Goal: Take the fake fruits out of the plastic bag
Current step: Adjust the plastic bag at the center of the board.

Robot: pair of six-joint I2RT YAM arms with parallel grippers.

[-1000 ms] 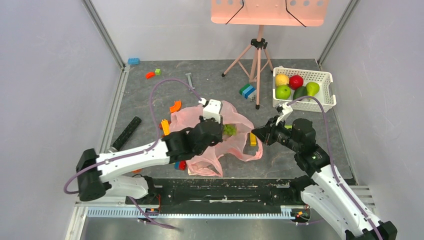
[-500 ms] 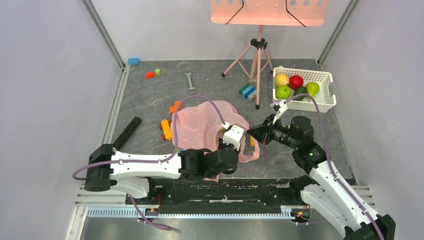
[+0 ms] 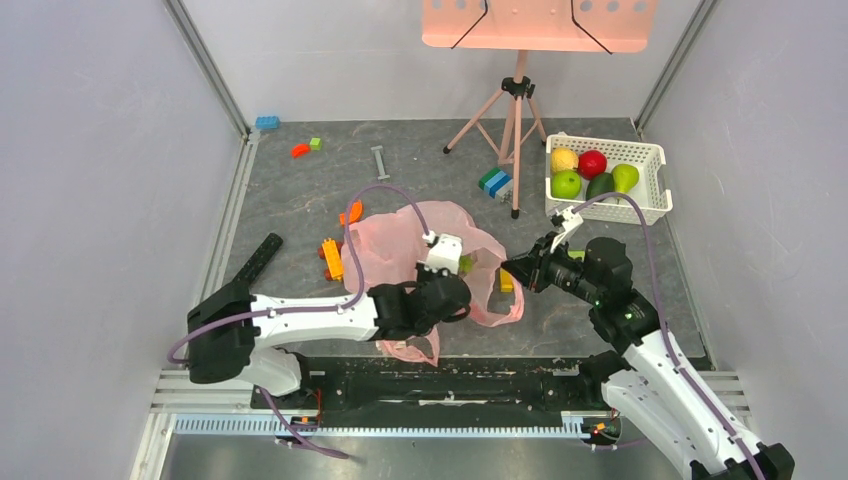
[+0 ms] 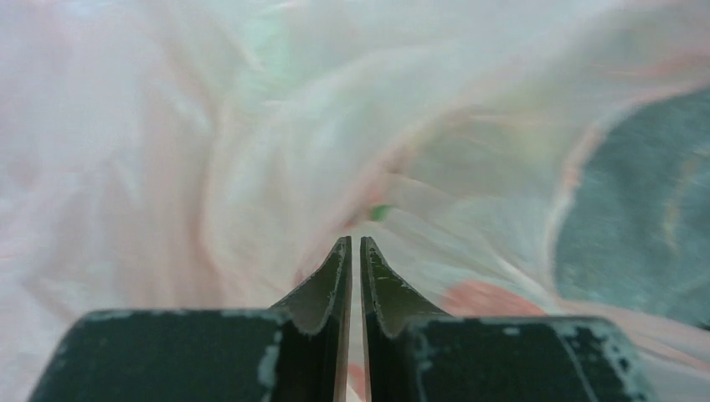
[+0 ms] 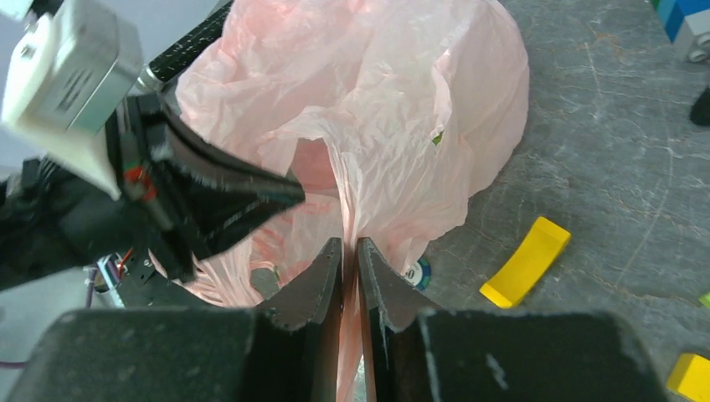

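Note:
The pink plastic bag [image 3: 395, 245] lies crumpled mid-table. My right gripper [image 3: 510, 268] is shut on a bunched fold of its right edge, with pink film running between the fingers in the right wrist view [image 5: 351, 243]. My left gripper [image 3: 460, 295] is at the bag's middle with its jaws together, its tips [image 5: 295, 191] against the film. Blurred pink film [image 4: 167, 126] fills the left wrist view, and I cannot tell whether the left gripper [image 4: 352, 243] pinches any. A bit of green grapes [image 3: 466, 264] shows in the bag. Lemon [image 3: 564, 158], red apple [image 3: 592, 163], green apple [image 3: 566, 184], avocado [image 3: 600, 185] and pear [image 3: 625, 176] lie in the basket.
The white lattice basket [image 3: 655, 165] stands at the back right. A tripod [image 3: 515, 130] stands behind the bag. Building blocks lie around: orange ones [image 3: 331, 255], a blue-green stack [image 3: 494, 182], a yellow one [image 5: 526, 261]. A black bar [image 3: 255, 265] lies left of the bag.
My left gripper left the bag's middle by the grapes, swung toward the near right, and has come back. My right gripper has stayed pinched on the bag's edge.

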